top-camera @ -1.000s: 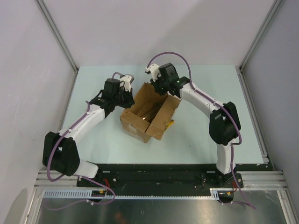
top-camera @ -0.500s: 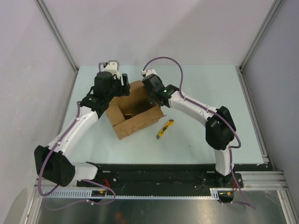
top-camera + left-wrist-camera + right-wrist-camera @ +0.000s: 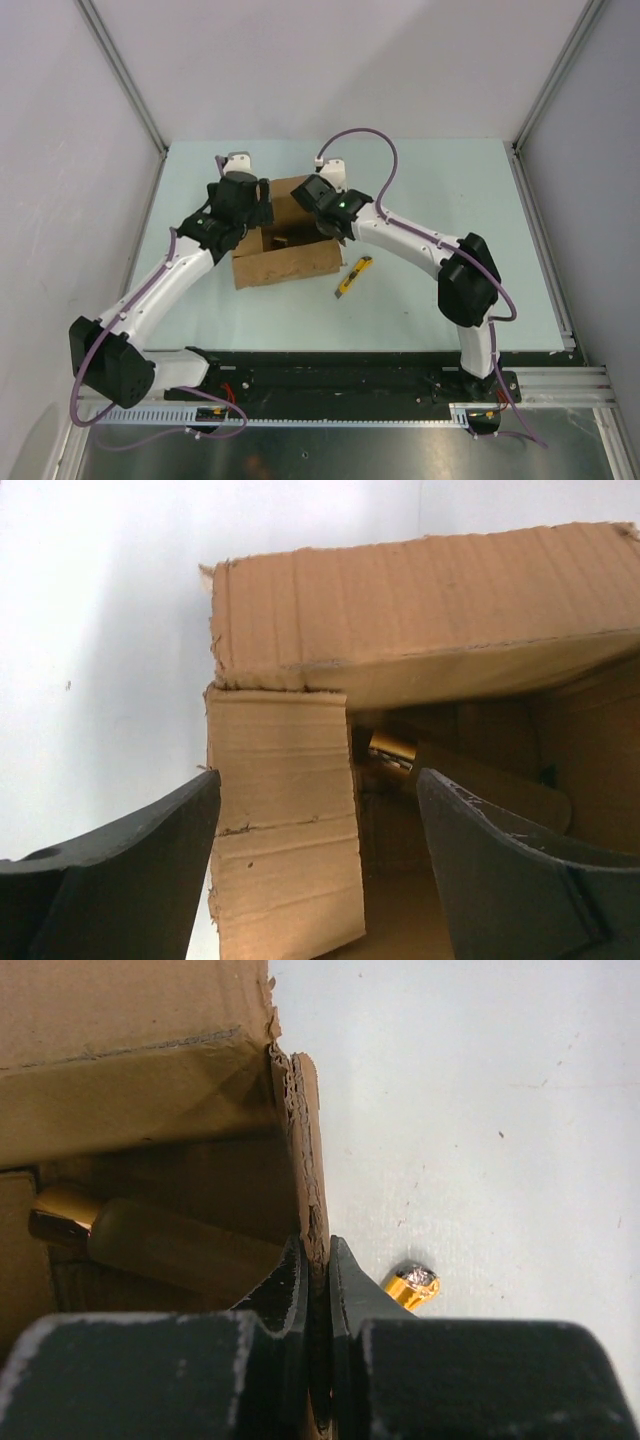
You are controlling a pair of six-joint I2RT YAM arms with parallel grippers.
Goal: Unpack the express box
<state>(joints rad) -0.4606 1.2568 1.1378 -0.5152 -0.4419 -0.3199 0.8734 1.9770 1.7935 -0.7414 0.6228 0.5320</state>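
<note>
The express box [image 3: 285,262], a brown cardboard carton, stands open on the table between both arms. My right gripper [image 3: 330,224] is at its right wall. In the right wrist view this gripper [image 3: 317,1260] is shut on the torn edge of that wall [image 3: 303,1150]. My left gripper [image 3: 258,208] is at the box's left rim. Seen from the left wrist, it [image 3: 318,780] stands open, with a loose flap [image 3: 285,830] hanging between the fingers, unclamped. Inside lies a tan cylinder [image 3: 175,1250] with a gold cap [image 3: 55,1215].
A yellow utility knife [image 3: 352,277] lies on the pale green table [image 3: 450,200] just right of the box, its yellow end [image 3: 412,1285] showing beside my right fingers. Grey walls and metal rails enclose the table.
The left gripper has opened and let go of the box. The box has come down from its tilt and shifted left, leaving the knife apart on the table. The right gripper stayed shut.
</note>
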